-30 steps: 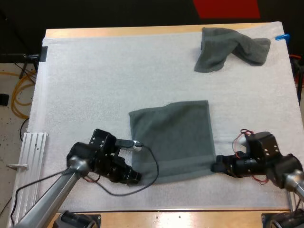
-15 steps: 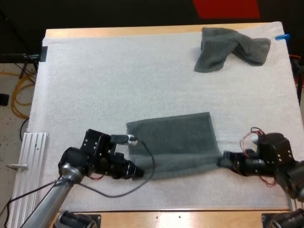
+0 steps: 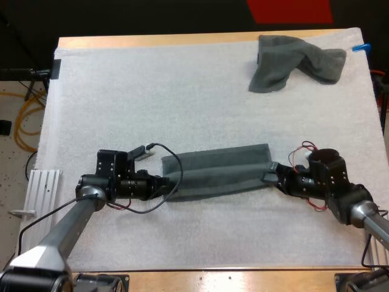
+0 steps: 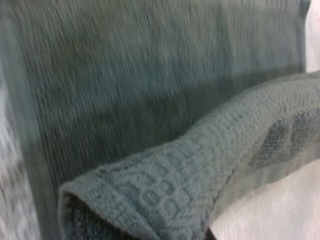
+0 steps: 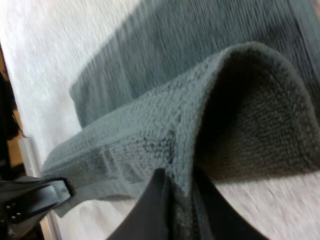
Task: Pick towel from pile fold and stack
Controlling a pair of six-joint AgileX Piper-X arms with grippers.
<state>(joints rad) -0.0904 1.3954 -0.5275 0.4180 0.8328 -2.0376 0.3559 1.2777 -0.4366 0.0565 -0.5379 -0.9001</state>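
**Near hem carried forward, towel now a narrow band**

Both claws have moved forward since a second ago, drawing the near hem of the held towel point(image 3: 216, 171) with them. What was then a broad square is now a long, low band stretched between the two.

The left claw point(image 3: 166, 181) is clamped on the band's left end. The right claw point(image 3: 270, 176) pinches the right end, and in the right wrist view its black fingers point(image 5: 150, 212) press the cloth from both sides.

Well ahead of the right claw, near the far corner of the white mat point(image 3: 152, 103), lies the crumpled towel point(image 3: 292, 66), well apart from the held one. Bare mat lies between them. Behind and outboard of the left claw, just off the mat's edge, a ribbed metal rail point(image 3: 44, 191) lies beside the desk point(image 3: 182, 40).

From the left wrist, the raised hem curls right over the claw and covers its fingers, apart from a dark sliver under the cloth. From above, both sets of fingertips are tucked against the towel's ends and are hard to separate from it.

The held towel is dark grey-green with a woven border strip. Its upper layer arches loosely over the lower one, leaving a shadowed hollow that is open toward the right claw. The lower layer lies flat on the mat ahead of both claws.
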